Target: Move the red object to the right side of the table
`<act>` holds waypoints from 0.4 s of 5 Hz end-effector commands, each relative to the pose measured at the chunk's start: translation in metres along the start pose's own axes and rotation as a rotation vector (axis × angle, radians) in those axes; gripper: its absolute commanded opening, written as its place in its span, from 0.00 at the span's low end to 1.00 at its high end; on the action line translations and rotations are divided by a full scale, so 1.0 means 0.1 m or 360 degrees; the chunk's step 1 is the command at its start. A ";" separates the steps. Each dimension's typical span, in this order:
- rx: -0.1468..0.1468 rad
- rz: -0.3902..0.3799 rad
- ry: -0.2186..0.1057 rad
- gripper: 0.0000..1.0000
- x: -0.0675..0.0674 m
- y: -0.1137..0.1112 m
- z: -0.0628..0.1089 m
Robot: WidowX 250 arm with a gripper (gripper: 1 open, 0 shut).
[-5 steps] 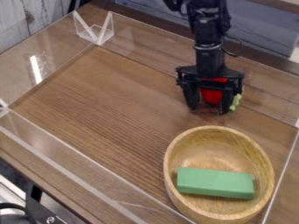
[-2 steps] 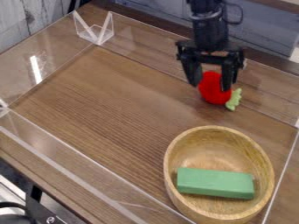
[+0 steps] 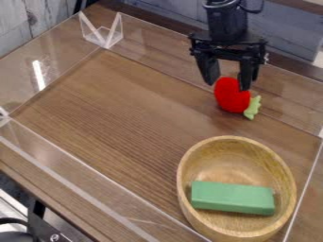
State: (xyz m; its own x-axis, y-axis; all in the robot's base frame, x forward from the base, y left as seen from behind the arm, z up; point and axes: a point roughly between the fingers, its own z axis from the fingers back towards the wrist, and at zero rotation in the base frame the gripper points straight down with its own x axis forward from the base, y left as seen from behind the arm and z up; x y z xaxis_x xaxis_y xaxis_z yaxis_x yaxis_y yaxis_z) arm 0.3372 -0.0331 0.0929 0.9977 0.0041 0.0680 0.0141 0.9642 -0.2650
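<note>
The red object is a small glossy red toy with a light green leafy stem, lying on the brown wood-grain table toward its right side. My gripper hangs just above it, pointing down. Its two black fingers stand apart and hold nothing. The toy rests on the tabletop, free of the fingers.
A round light wooden bowl sits at the front right with a green rectangular block inside. Low clear acrylic walls edge the table. A clear folded stand is at the back left.
My gripper has risen off the red object, which stays on the table where the fingers straddled it a second ago. Bowl and block have not moved.
</note>
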 end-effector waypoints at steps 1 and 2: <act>0.0007 -0.0036 -0.0118 1.00 0.13 -0.01 0.17; 0.0015 0.0003 -0.0139 1.00 0.07 0.08 0.21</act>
State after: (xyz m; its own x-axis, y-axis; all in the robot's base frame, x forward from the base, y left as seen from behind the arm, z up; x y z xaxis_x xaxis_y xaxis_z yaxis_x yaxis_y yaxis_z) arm 0.3389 -0.0222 0.0894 0.9964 0.0318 0.0785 -0.0102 0.9652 -0.2612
